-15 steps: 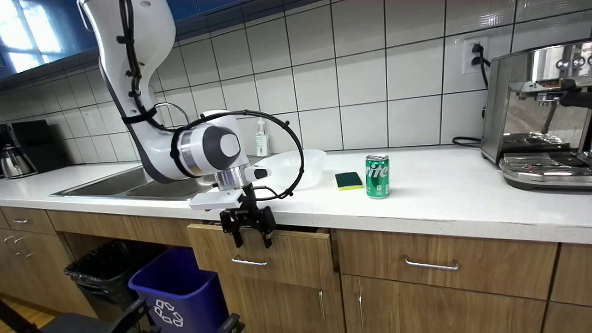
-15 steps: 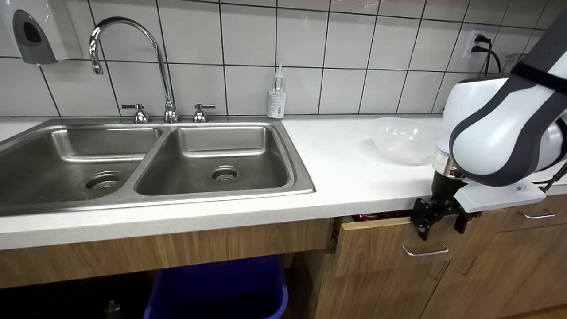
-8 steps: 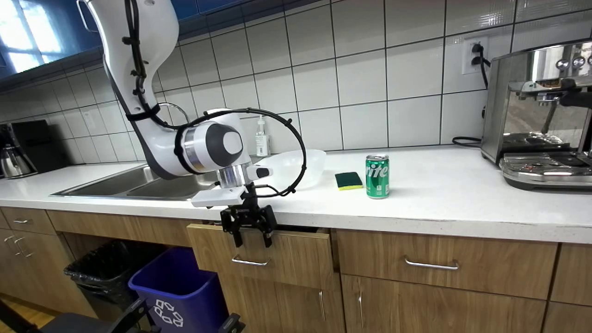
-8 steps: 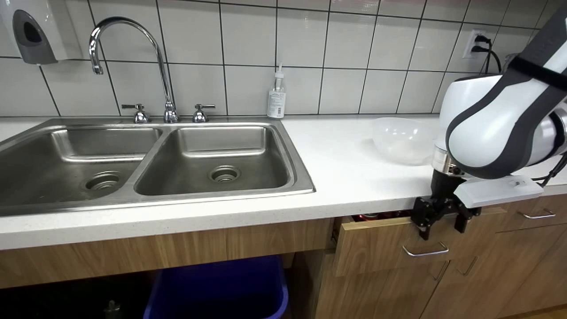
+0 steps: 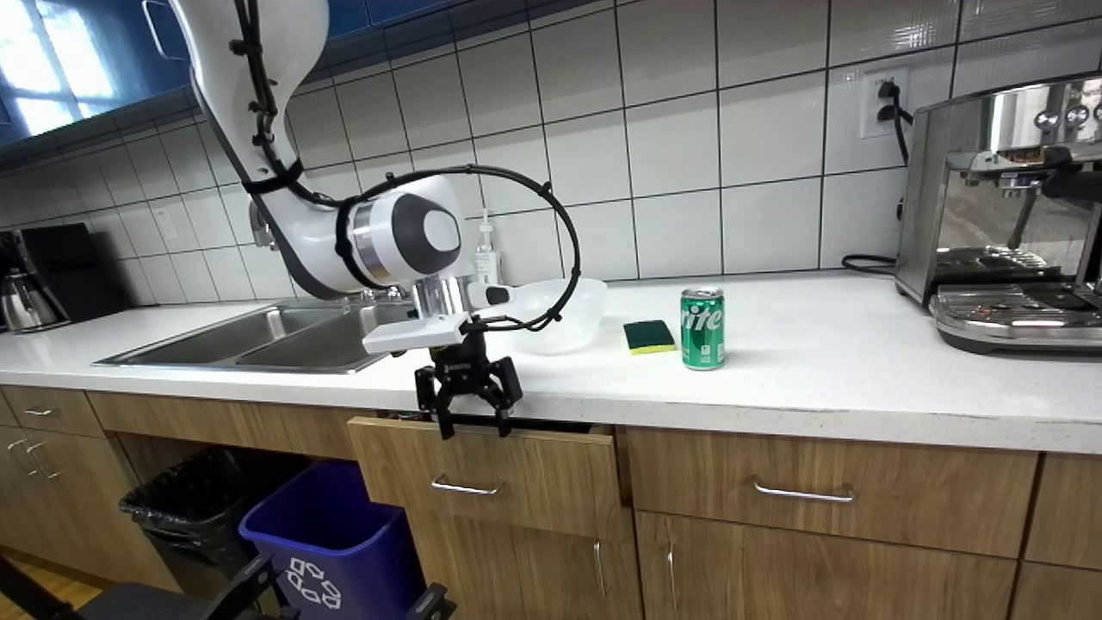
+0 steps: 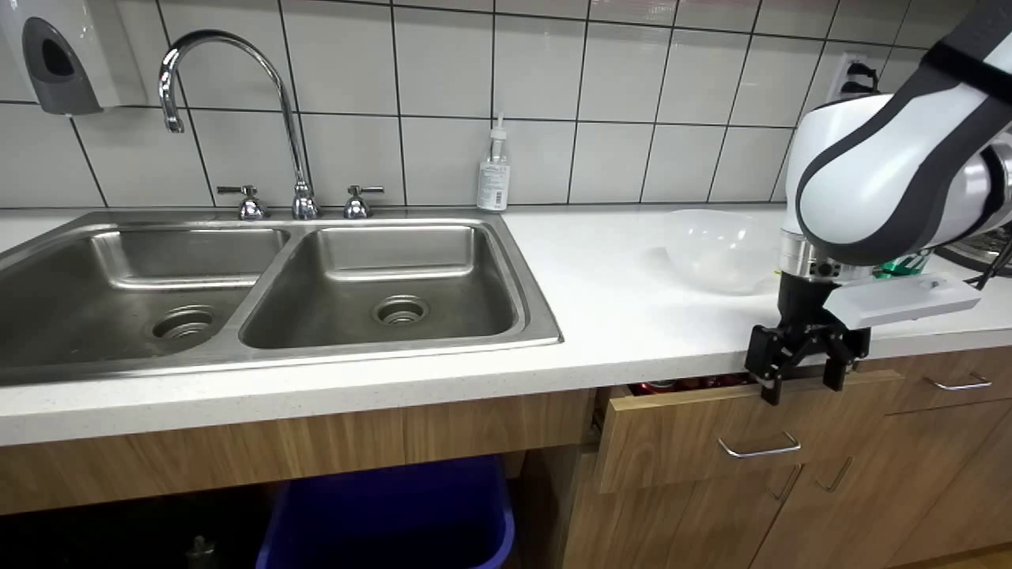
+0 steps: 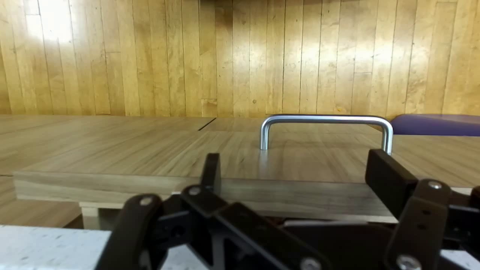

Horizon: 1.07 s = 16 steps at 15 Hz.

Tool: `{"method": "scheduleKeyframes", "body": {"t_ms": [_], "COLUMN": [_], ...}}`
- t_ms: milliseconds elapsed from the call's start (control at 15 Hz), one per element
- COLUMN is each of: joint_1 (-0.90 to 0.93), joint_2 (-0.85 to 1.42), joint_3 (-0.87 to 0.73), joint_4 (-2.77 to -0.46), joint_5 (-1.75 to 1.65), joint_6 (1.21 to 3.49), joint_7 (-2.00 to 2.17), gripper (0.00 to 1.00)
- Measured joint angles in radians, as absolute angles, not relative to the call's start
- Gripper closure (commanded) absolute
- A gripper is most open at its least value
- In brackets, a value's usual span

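Note:
My black gripper (image 5: 474, 424) is open and empty. It points down at the top edge of a partly open wooden drawer (image 5: 551, 482), with the fingertips just above or in front of that edge; contact cannot be told. In an exterior view the gripper (image 6: 802, 387) also hangs over the drawer front (image 6: 672, 454). The drawer's silver handle (image 5: 465, 488) lies below the fingers. In the wrist view the spread fingers (image 7: 294, 165) stand apart, and the handle (image 7: 326, 119) shows beyond them. Red items (image 6: 658, 387) show inside the drawer, mostly hidden.
The counter (image 5: 818, 379) overhangs behind the drawer. On it stand a translucent bowl (image 5: 564, 323), a green sponge (image 5: 648, 336), a green Sprite can (image 5: 703, 331) and an espresso machine (image 5: 1016, 215). A double sink (image 6: 545, 332) and a blue recycling bin (image 5: 344, 560) are nearby.
My gripper has risen a little, away from the drawer handle, mostly in the last half second. It stays open. The drawer and the things on the counter have not moved.

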<state>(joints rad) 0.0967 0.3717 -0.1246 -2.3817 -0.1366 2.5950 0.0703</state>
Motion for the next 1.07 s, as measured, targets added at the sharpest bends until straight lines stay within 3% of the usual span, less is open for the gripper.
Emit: {"method": "scheduleKeyframes", "body": {"t_ms": [1067], "joint_1": [0.023], "joint_2": [0.209], "joint_3": [-0.066], "joint_4": [-2.326], "joint_5": [-0.049], "joint_6": [2.536], "joint_7": [-0.052], "gripper": [0.00]}}
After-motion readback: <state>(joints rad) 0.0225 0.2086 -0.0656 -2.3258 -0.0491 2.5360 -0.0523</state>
